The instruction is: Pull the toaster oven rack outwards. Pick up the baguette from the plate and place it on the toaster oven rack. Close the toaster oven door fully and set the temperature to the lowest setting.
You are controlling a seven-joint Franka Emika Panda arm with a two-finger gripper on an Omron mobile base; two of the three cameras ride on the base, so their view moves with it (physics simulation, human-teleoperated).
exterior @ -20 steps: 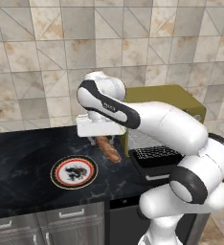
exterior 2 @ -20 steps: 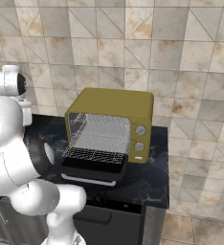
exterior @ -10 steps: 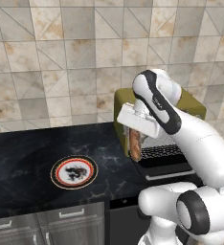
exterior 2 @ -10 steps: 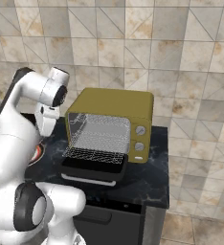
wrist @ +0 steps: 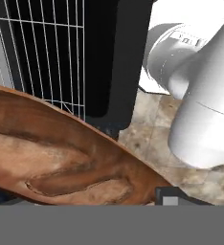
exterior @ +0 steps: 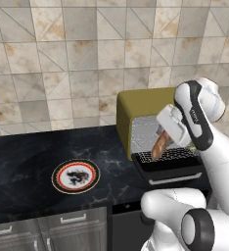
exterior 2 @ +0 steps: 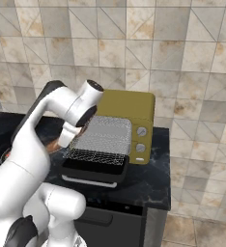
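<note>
- The robot's gripper [exterior: 164,137] held the baguette [exterior: 160,145] crosswise in its jaws, above the pulled-out rack [exterior: 167,156] at the mouth of the toaster oven [exterior: 141,104].
- The loaf hung steeply tilted in the left base view, its lower end close to the wire grid; whether it touched the wires could not be told.
- The oven door [exterior 2: 93,171] lay dropped open under the rack, and the plate [exterior: 76,176] sat bare on the dark counter [exterior: 23,162], well apart to the left.
- From the hand camera, the brown crust [wrist: 61,158] crossed the foreground, with the rack's wires [wrist: 42,52] and the black door glass beyond.
- The step in hand appeared to be setting the bread down. Doing it well would likely mean levelling the loaf so it lies along the grid, lowering until it rests on the wires, and only then letting go, with both ends inside the rack's edges so nothing overhangs.
- A release from this tilt risked the loaf rolling off onto the door.
- The two grey knobs [exterior 2: 141,139] on the oven's right panel waited for the later temperature step.
- No brand, label or legible writing showed; the plate's dark drawing could not be read.
</note>
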